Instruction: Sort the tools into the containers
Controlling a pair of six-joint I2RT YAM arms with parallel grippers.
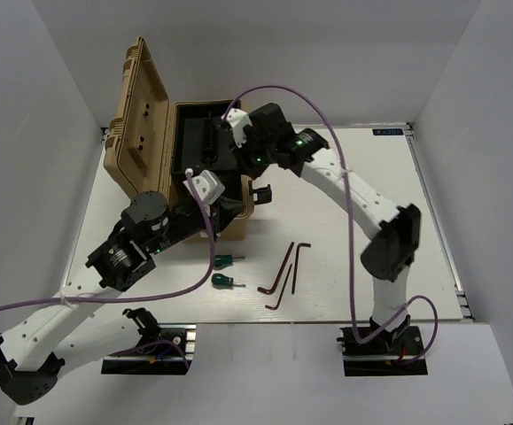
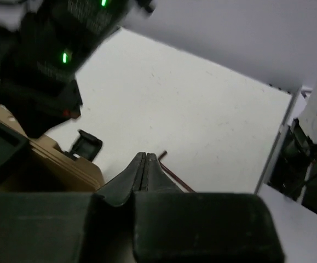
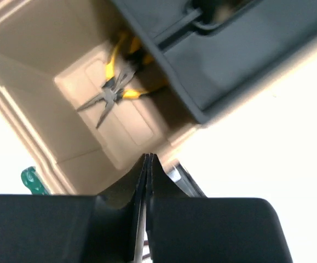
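Two green-handled screwdrivers [image 1: 227, 260] [image 1: 226, 282] and three dark hex keys [image 1: 280, 266] [image 1: 298, 266] [image 1: 277, 298] lie on the white table in front of the open tan toolbox [image 1: 136, 124]. Yellow-handled pliers [image 3: 116, 83] lie on the box floor, with more yellow handles partly under the black tray [image 3: 229, 55]. My right gripper [image 3: 148, 158] is shut and empty above the box's inside [image 1: 227, 140]. My left gripper [image 2: 146, 156] is shut and empty at the box's front right corner [image 1: 223, 207]; one hex key [image 2: 172, 172] shows just beyond its tips.
The box lid stands open at the left. A black latch [image 2: 85, 146] sticks out from the box's right side. The right arm [image 2: 49, 60] hangs close above the left gripper. One screwdriver handle [image 3: 32, 182] shows beside the box wall.
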